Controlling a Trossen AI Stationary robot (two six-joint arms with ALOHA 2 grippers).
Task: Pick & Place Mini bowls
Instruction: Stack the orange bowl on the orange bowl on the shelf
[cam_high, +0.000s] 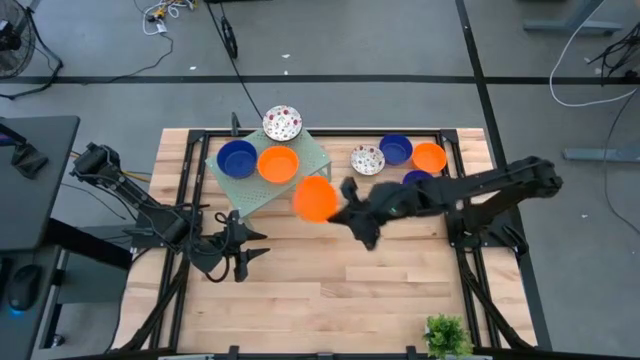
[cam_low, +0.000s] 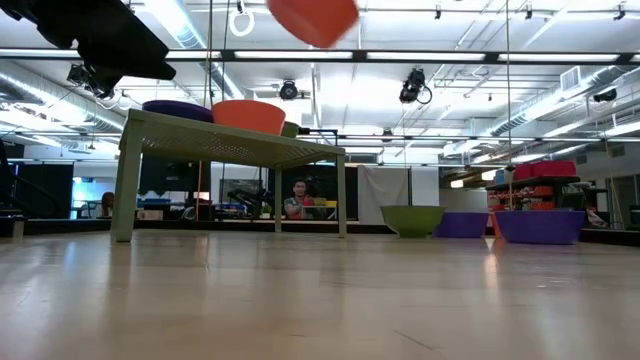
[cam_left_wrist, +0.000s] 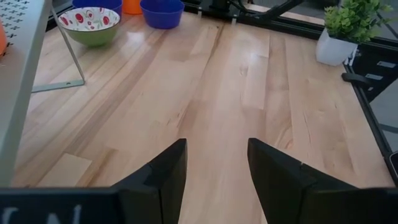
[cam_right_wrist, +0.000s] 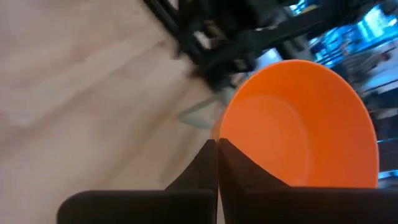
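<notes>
Right gripper (cam_high: 335, 208) pinched shut on rim of orange mini bowl (cam_high: 315, 198), bowl held in air just beside right near corner of pale green rack (cam_high: 312, 152). On rack: blue bowl (cam_high: 237, 158), second orange bowl (cam_high: 278, 164), speckled bowl (cam_high: 282, 123) at far edge. Right of rack, on wooden table (cam_high: 330, 290): speckled, blue, orange bowls clustered. Left gripper (cam_left_wrist: 214, 171) parted, empty, well above table at near left.

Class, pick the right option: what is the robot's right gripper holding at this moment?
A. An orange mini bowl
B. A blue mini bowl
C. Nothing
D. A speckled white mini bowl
A: the right gripper is shut on the rim of an orange mini bowl, carried above the table near the green rack.
</notes>
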